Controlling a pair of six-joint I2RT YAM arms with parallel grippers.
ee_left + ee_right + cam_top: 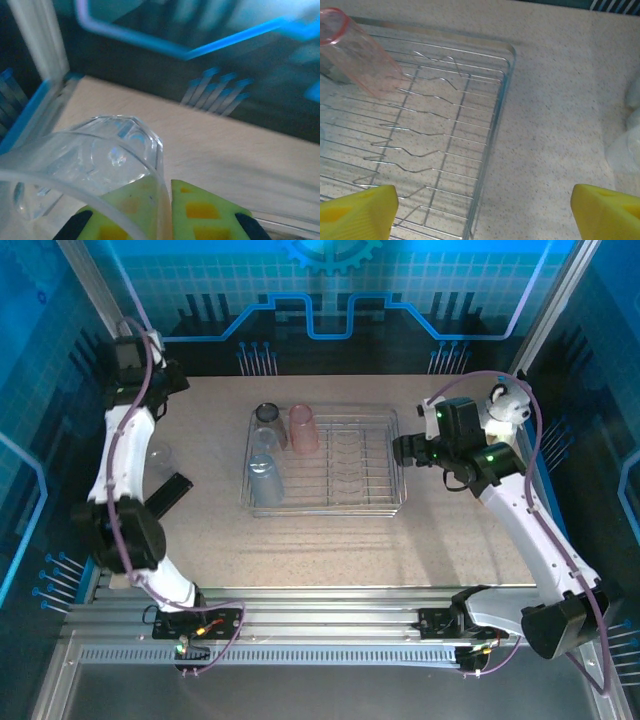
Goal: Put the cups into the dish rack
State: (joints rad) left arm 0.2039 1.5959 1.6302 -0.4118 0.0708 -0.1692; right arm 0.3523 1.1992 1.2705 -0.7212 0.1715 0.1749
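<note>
Over on the left side of the table (450, 540), my left gripper (166, 212) is the hard one to read. Its wrist camera sits so close that the clear cup (100, 160) runs off the bottom and left of the frame. I can see one yellow-green finger (132, 207) through the cup wall from inside and the other pressed against the outside, so the claw is pinched narrow on that wall. The cup's faceted base points away from the lens. The cup is held up above the table. From overhead it is hidden at the left gripper, well apart from the dish rack (392, 462).

My right gripper (480, 212) is cut off too, with just two yellow fingertips at the bottom corners. They stand wide apart with nothing between them, above the rack's right edge. Pale blurred shapes (627, 150) at that view's right margin are too soft and cropped for me to name. A grey-white plush animal (510, 400) is partly hidden behind the right arm.

As for the rack, it holds four cups, all at its left end beside the wire dividers. The smoky grey cup (268, 425) is at the back corner, the pink cup (303, 428) is just right of it, and two pale blue cups sit nearer the front.
</note>
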